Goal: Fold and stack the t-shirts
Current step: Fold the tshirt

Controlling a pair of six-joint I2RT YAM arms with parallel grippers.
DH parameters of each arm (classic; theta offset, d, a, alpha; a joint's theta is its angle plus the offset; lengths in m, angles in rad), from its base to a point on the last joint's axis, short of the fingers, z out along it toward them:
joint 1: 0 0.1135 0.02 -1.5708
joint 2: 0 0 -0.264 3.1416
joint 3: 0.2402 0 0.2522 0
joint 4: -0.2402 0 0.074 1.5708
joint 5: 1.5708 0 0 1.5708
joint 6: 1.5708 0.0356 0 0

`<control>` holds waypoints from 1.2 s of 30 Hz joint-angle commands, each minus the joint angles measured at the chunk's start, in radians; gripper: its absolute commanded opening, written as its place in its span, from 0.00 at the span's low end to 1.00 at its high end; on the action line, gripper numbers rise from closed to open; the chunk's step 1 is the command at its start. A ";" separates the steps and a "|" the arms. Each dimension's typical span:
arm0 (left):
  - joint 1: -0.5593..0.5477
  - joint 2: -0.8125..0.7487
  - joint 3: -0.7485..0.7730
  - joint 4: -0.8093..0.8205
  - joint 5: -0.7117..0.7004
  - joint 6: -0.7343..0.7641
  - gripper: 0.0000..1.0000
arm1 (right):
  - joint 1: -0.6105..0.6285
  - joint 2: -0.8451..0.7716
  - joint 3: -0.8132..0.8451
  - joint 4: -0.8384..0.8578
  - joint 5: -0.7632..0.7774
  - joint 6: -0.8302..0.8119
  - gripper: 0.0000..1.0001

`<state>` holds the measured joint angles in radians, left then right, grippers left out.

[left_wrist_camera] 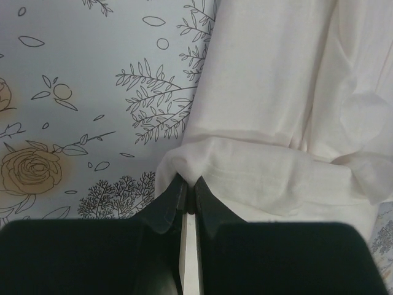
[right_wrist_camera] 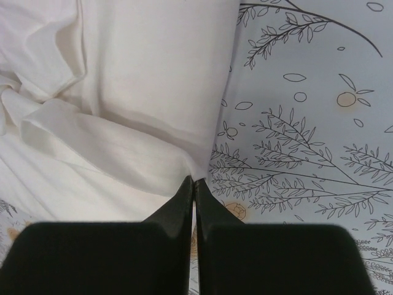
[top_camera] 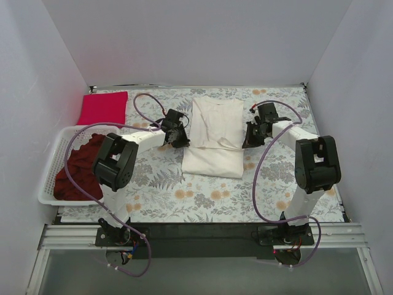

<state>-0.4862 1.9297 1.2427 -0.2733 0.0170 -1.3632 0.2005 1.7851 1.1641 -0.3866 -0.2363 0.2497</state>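
Note:
The cream-white t-shirt (top_camera: 215, 136) lies partly folded mid-table; its red print is hidden. My left gripper (top_camera: 178, 139) is shut on its left edge, and in the left wrist view the jaws (left_wrist_camera: 190, 182) pinch a fold of the cream cloth (left_wrist_camera: 270, 110). My right gripper (top_camera: 249, 139) is shut on the shirt's right edge; in the right wrist view the jaws (right_wrist_camera: 194, 180) pinch the cream cloth (right_wrist_camera: 123, 92). The folded crimson-pink t-shirt (top_camera: 102, 107) lies at the far left. The dark maroon t-shirt (top_camera: 80, 167) is bunched in the basket.
The white lattice basket (top_camera: 50, 173) stands at the left edge of the floral table cloth (top_camera: 184, 196). White walls enclose the table on three sides. Purple cables loop off both arms.

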 commanded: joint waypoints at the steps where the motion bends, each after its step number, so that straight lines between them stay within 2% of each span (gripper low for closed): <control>1: 0.009 -0.008 0.024 0.043 0.011 0.027 0.01 | -0.009 0.004 0.013 0.054 0.031 -0.020 0.01; 10: 0.009 -0.098 -0.017 0.091 0.006 0.030 0.00 | -0.013 -0.098 -0.055 0.097 0.072 -0.018 0.01; 16: 0.009 -0.052 -0.031 0.105 0.043 0.016 0.02 | -0.013 -0.079 -0.075 0.130 0.069 -0.020 0.01; 19: 0.009 -0.015 -0.031 0.114 0.054 0.012 0.11 | -0.015 -0.056 -0.076 0.146 0.065 -0.018 0.01; 20: 0.009 -0.009 -0.028 0.114 0.052 0.013 0.19 | -0.015 -0.046 -0.073 0.149 0.065 -0.020 0.02; 23: 0.009 -0.017 -0.035 0.112 0.043 0.015 0.38 | -0.015 -0.041 -0.054 0.147 0.057 -0.029 0.15; 24: 0.009 -0.037 -0.040 0.112 0.044 0.013 0.52 | -0.015 -0.049 -0.050 0.149 0.057 -0.030 0.17; 26: 0.009 -0.063 -0.057 0.111 0.050 0.007 0.60 | -0.013 -0.084 -0.047 0.152 0.051 -0.027 0.26; 28: 0.008 -0.116 -0.075 0.108 0.051 -0.017 0.63 | -0.001 -0.113 -0.050 0.157 0.046 -0.027 0.32; 34: -0.037 -0.268 -0.166 0.073 0.060 -0.066 0.62 | 0.088 -0.260 -0.135 0.222 0.120 -0.015 0.33; 36: -0.061 -0.326 -0.192 0.059 0.017 -0.068 0.59 | 0.123 -0.306 -0.167 0.253 0.129 -0.003 0.32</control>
<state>-0.5083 1.7176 1.0767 -0.1947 0.0650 -1.4143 0.2771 1.5478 1.0363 -0.2165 -0.1398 0.2344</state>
